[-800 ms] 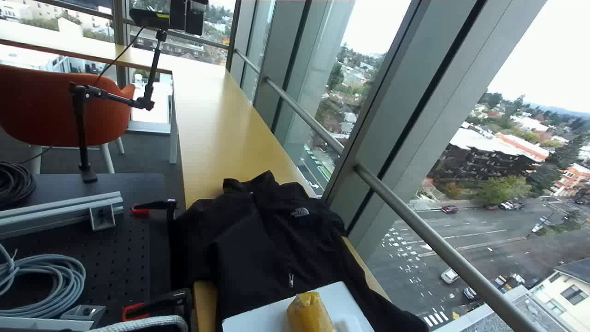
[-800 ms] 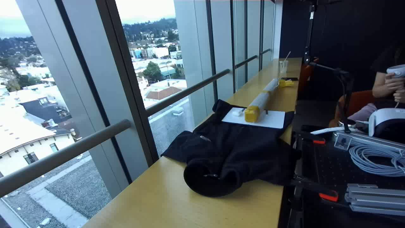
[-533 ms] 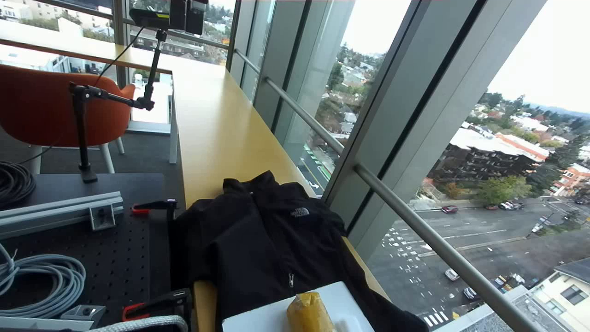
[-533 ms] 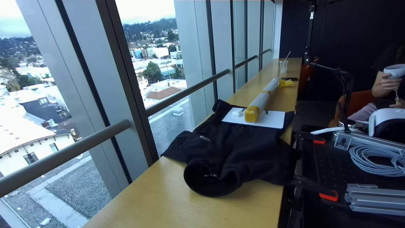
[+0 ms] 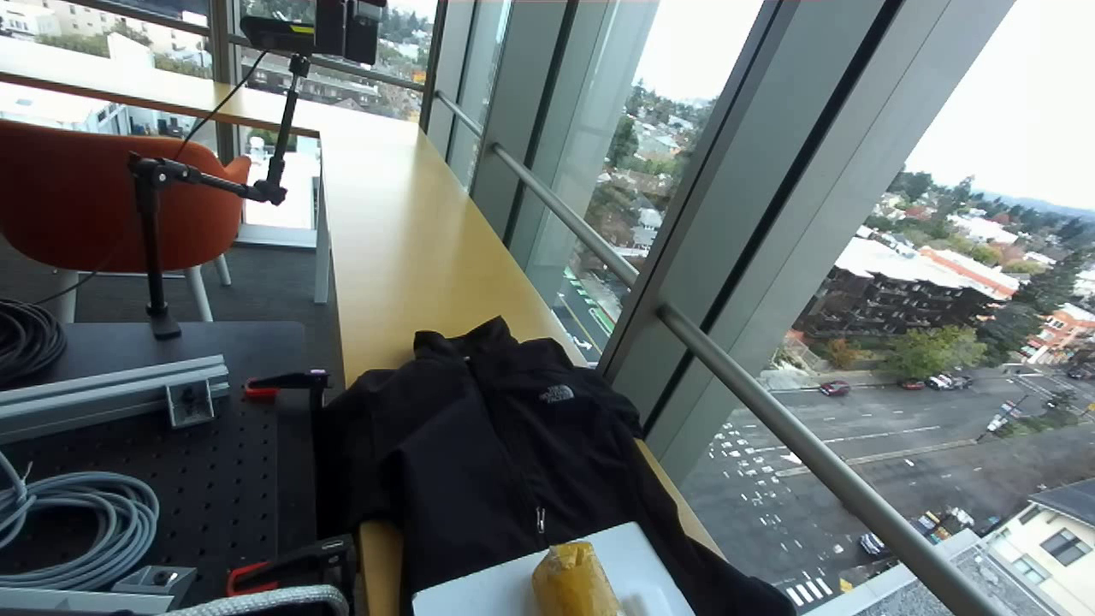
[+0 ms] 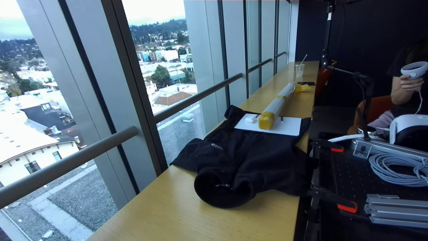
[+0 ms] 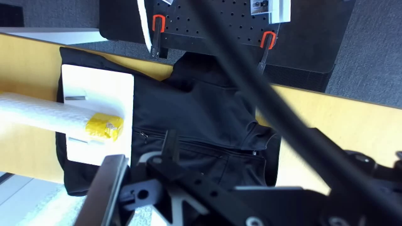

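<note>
Gripper (image 7: 143, 147), jaws apart, above a jacket (image 7: 194, 106).
Jacket lies on the table (image 7: 339, 122); a board (image 7: 97, 81) rests on it, under one end of a roll (image 7: 59, 116).

In an exterior view, a black jacket (image 6: 255, 154) lies across the worktop (image 6: 167, 211), edge to edge, collar toward the near end. A white board (image 6: 288, 126) near its hem bears one end of a wrapped roll (image 6: 280, 101); a cup (image 6: 299, 70) stands toward the far end.
</note>
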### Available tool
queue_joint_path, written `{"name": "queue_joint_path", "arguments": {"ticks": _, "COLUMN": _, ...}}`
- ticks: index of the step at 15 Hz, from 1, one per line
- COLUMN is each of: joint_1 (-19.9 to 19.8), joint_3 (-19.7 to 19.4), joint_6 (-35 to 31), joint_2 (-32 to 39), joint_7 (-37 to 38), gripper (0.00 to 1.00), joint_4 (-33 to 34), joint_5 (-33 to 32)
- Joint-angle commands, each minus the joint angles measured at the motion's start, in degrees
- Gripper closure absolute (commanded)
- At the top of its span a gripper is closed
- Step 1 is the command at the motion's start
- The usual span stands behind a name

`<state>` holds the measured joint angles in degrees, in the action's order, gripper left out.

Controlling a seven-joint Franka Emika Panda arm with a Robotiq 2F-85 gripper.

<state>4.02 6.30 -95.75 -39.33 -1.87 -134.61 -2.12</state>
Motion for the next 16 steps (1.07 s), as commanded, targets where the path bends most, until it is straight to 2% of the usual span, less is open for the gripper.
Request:
{"name": "queue_joint_path", "arguments": {"ticks": 1, "joint_1": 0.6, "joint_3": -0.4, "joint_6": 0.1, "joint_2": 0.1, "joint_7": 0.3, "gripper": 0.00, "joint_4": 0.1, "joint_5": -0.3}}
{"name": "queue_joint_path", "arguments": {"ticks": 4, "joint_1": 0.6, "joint_3": -0.7, "joint_6": -0.2, "joint_2": -0.2, "joint_7": -0.8, "gripper": 0.00, "joint_4": -0.7, "joint_5": -1.3}}
{"name": "queue_joint_path", "arguments": {"ticks": 7, "joint_1": 0.7, "joint_3": -3.0, "joint_6": -2.1, "joint_2": -0.8, "joint_7": -6.5, "gripper": 0.00, "joint_4": -3.2, "joint_5": -4.1}}
{"name": "queue_joint_path", "arguments": {"ticks": 9, "joint_1": 0.5, "joint_3": -5.2, "joint_6": -5.7, "joint_2": -1.4, "joint_7": -10.6, "gripper": 0.00, "joint_4": -6.0, "joint_5": -6.8}}
{"name": "queue_joint_path", "arguments": {"ticks": 13, "joint_1": -0.8, "joint_3": -10.3, "joint_6": -18.6, "joint_2": -2.9, "joint_7": -16.7, "gripper": 0.00, "joint_4": -14.1, "joint_5": -12.4}}
{"name": "queue_joint_path", "arguments": {"ticks": 16, "joint_1": -3.4, "joint_3": -14.6, "joint_6": -30.1, "joint_2": -1.4, "joint_7": -19.2, "gripper": 0.00, "joint_4": -19.7, "joint_5": -14.7}}
